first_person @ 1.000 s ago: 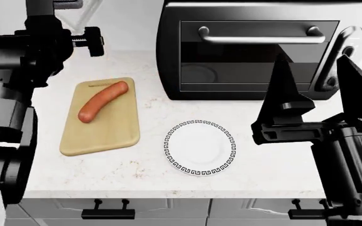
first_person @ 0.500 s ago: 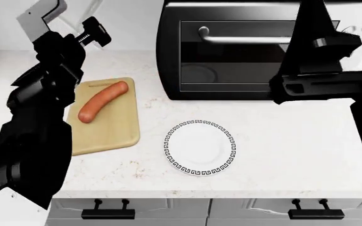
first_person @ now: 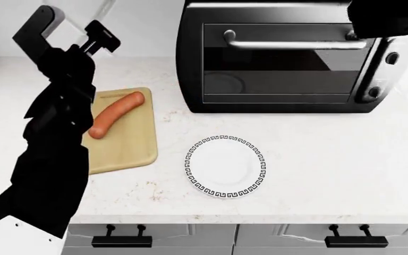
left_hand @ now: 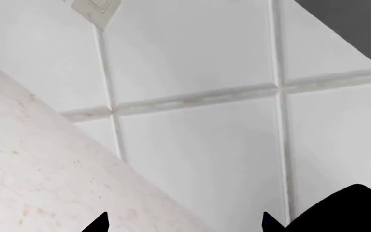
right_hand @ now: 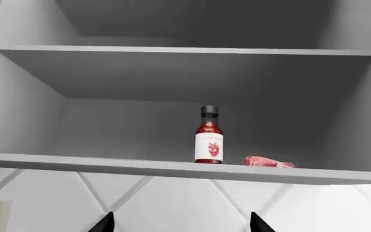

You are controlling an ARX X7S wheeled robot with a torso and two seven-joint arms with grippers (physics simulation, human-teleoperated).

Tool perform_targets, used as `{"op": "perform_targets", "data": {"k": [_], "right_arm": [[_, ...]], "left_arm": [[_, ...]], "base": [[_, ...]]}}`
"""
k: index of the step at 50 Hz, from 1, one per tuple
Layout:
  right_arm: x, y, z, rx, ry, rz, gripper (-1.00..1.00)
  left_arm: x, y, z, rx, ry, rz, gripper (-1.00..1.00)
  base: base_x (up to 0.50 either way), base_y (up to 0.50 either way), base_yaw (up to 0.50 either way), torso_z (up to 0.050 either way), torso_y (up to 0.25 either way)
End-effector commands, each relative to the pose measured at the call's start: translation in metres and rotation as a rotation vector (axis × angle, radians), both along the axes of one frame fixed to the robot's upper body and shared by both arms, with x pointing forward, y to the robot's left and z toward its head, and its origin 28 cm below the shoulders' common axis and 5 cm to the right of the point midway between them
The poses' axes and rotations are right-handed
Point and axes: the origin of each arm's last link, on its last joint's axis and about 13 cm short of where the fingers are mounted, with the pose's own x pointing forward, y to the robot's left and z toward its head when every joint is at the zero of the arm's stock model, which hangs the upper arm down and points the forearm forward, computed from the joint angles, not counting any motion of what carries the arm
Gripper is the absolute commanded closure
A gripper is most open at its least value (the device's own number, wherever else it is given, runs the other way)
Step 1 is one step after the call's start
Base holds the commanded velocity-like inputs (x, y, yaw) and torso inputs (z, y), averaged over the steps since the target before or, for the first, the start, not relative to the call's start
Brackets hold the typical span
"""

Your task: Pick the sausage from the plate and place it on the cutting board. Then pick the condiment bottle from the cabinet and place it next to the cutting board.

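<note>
The orange-red sausage (first_person: pixel 116 113) lies diagonally on the tan cutting board (first_person: pixel 129 147) at the counter's left. The white Greek-key plate (first_person: pixel 225 166) is bare at the counter's middle. The condiment bottle (right_hand: pixel 209 136) stands upright on the lower shelf of the open cabinet (right_hand: pixel 172 168), some way ahead of my right gripper (right_hand: pixel 182 225), which is open and empty. My left gripper (left_hand: pixel 184 226) is open and empty, facing the tiled wall above the counter. My left arm (first_person: pixel 55 127) covers the board's left edge in the head view.
A black toaster oven (first_person: pixel 282 58) stands at the back right of the counter. A pink piece of meat (right_hand: pixel 269 162) lies on the shelf beside the bottle. Drawer handles (first_person: pixel 122 230) run below the counter's front edge. My right arm (first_person: pixel 392 16) shows at the top right.
My right arm has risen from the plate's right side up past the oven, nearly out of the head view. My left arm has swung to the right over the board's left edge.
</note>
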Motion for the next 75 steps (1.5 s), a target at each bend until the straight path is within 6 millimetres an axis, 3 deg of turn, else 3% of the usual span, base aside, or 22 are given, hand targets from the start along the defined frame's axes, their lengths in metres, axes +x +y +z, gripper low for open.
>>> {"op": "perform_targets", "data": {"k": [1, 14, 26, 41, 63, 75], "right_arm": [[-0.008, 0.005, 0.033, 0.008, -0.044, -0.003, -1.00], [-0.002, 0.009, 0.053, 0.079, -0.053, -0.003, -1.00], [-0.008, 0.016, 0.074, 0.048, -0.082, 0.000, -1.00], [-0.006, 0.017, 0.086, 0.023, -0.067, -0.026, -1.00], [-0.005, 0.014, 0.085, 0.035, -0.056, -0.007, -1.00], [-0.016, 0.011, 0.098, 0.068, -0.109, -0.045, -1.00]], "left_arm": [[0.000, 0.002, -0.003, -0.024, -0.023, 0.018, -1.00], [0.000, 0.002, -0.002, -0.044, -0.036, 0.016, -1.00], [0.000, 0.002, -0.002, -0.054, -0.043, 0.014, -1.00], [0.000, 0.002, -0.002, -0.055, -0.047, 0.013, -1.00], [0.000, 0.002, -0.002, -0.040, -0.041, 0.011, -1.00], [0.000, 0.001, -0.002, -0.036, -0.036, 0.011, -1.00]], "base": [[0.00, 0.00, 0.00, 0.000, 0.000], [0.03, 0.00, 0.00, 0.000, 0.000], [0.50, 0.00, 0.00, 0.000, 0.000], [0.50, 0.07, 0.00, 0.000, 0.001], [0.50, 0.03, 0.00, 0.000, 0.000], [0.26, 0.00, 0.00, 0.000, 0.000]]}}
